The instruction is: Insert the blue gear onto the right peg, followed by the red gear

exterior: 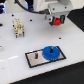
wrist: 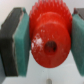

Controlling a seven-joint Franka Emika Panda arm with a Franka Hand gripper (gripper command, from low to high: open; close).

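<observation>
The blue gear lies flat at the right end of the grey black-edged plate; the right peg sticks up through its centre hole. A thin dark pin stands on the plate's left half. My gripper hovers well above and behind the plate, shut on the red gear. The wrist view shows that red gear filling the gap between the two teal pads, its toothed rim and centre hole facing the camera.
A small beige and white block stands on the white table at the exterior view's left. A dark cable curves from the upper left down to my gripper.
</observation>
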